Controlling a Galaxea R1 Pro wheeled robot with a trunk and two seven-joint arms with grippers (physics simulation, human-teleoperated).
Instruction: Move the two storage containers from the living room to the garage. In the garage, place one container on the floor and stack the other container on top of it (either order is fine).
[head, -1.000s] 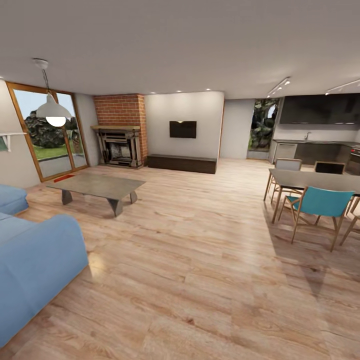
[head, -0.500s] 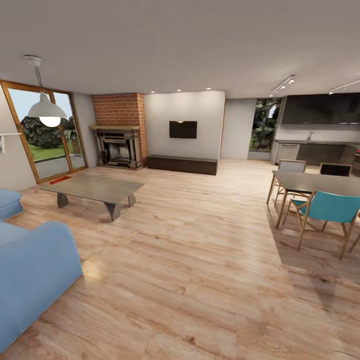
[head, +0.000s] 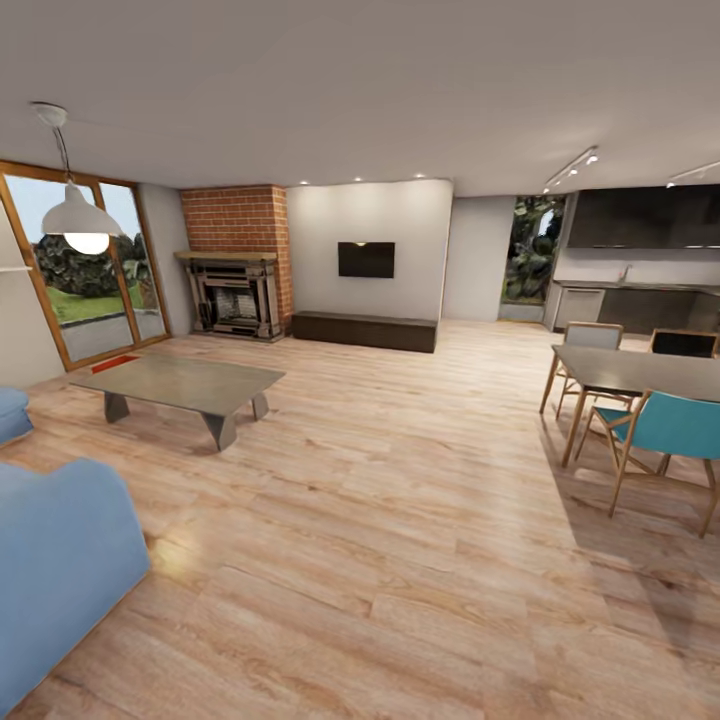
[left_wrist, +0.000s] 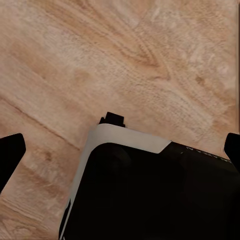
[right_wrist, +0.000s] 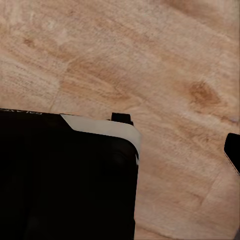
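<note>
I am in the living room, on its light wood-plank floor (head: 400, 520). A small flat red-orange shape (head: 116, 363) lies on the planks by the glass door, behind the coffee table; it is too small to tell whether it is one of the storage containers. In the left wrist view my left gripper (left_wrist: 120, 150) is open, its dark fingertips (left_wrist: 10, 155) far apart over bare planks and my own dark base (left_wrist: 150, 195). My right gripper (right_wrist: 120, 150) is open too, with one fingertip (right_wrist: 233, 152) at the picture's edge and nothing held.
A blue sofa (head: 55, 560) stands close at the left. A low grey coffee table (head: 180, 385) is ahead left, before the brick fireplace (head: 235, 290). A dining table (head: 640, 370) with chairs (head: 665, 430) is at the right. A dark low bench (head: 365, 330) lines the far wall.
The whole head view has advanced into the room: the sofa slid off to the left and the dining set to the right. That is my own motion; nothing in the room moved.
</note>
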